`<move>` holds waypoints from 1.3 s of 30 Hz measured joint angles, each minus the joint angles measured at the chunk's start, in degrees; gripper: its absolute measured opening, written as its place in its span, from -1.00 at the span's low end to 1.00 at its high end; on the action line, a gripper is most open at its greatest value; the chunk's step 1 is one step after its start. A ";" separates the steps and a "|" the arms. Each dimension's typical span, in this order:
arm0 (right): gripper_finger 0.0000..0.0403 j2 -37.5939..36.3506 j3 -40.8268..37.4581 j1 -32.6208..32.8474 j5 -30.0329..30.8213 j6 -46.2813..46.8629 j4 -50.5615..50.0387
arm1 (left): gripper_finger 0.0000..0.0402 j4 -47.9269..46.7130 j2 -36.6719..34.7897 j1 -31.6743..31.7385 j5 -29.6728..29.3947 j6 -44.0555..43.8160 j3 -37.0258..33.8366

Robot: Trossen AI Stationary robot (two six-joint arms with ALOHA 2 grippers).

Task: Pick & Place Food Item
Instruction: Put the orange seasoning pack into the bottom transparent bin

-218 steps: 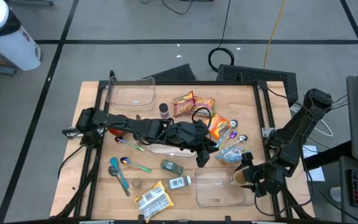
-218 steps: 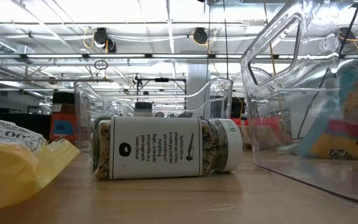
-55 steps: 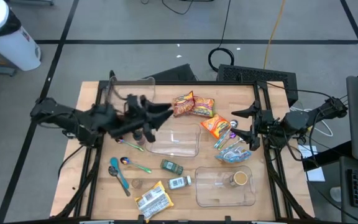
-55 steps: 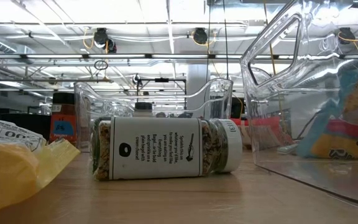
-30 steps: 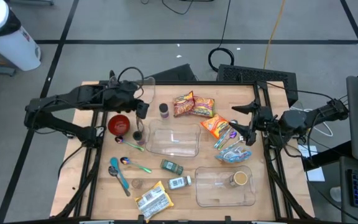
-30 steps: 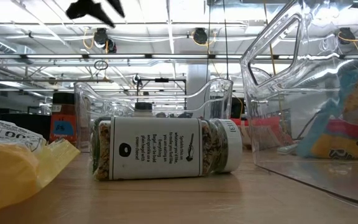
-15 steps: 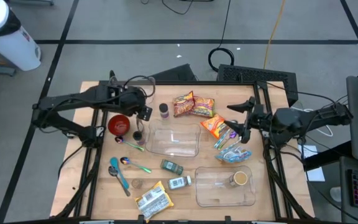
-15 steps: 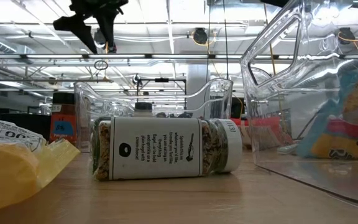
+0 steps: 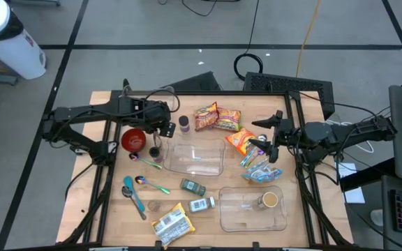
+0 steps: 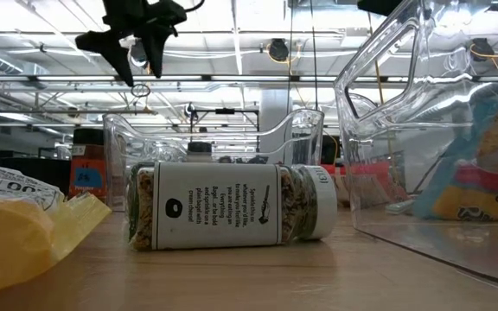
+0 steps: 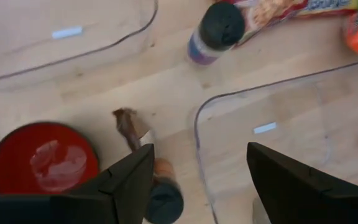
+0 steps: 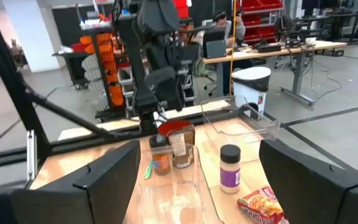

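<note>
— While the wooden table (image 9: 110, 209) holds everything, where's the left gripper (image 9: 165, 127)?
— Above a small dark-capped bottle (image 11: 165, 193) beside the red bowl (image 9: 134, 139), fingers spread, empty.
— And the right gripper (image 9: 266, 140)?
— Open, empty, over the orange snack packet (image 9: 244, 141).

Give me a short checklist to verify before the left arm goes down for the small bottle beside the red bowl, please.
1. Left pincer open: ok, its fingers stand wide apart in the left wrist view.
2. Left pincer empty: ok, nothing between the fingers.
3. Bottle in line with the pincer: ok, it shows between the fingers in the left wrist view, next to the red bowl.
4. Room around the bottle: not ok, the bowl and the clear tray stand close on either side.
5. Bottle upright: ok, it stands with its dark cap on top.
6. Right pincer out of the way: ok, it hovers by the snack bags on the table's right side.
</note>
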 joint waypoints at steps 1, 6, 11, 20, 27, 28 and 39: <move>0.59 0.00 0.00 0.00 0.01 0.30 -0.59 | 0.29 -0.25 0.16 0.00 0.55 -0.56 -0.01; 0.59 0.11 0.00 0.00 0.00 0.74 -1.52 | 0.28 -0.42 0.13 -0.28 1.10 -1.42 -0.19; 0.59 0.11 0.00 0.00 0.01 0.75 -1.63 | 0.27 -4.64 0.13 -0.28 1.12 -5.33 -1.67; 0.59 0.11 0.00 0.00 0.00 0.74 -2.22 | 0.27 -2.16 0.13 -0.28 3.24 -8.78 -7.25; 0.59 0.11 0.00 0.00 0.00 0.74 -2.22 | 0.24 0.85 0.13 -0.12 2.65 -9.62 -11.57; 0.59 0.11 0.00 0.00 -0.02 0.74 -2.22 | 0.24 1.36 0.13 -0.11 2.65 -10.06 -12.29; 0.59 0.11 0.00 0.00 -0.02 0.74 -2.22 | 0.15 5.48 0.13 -0.11 3.22 -14.72 -17.85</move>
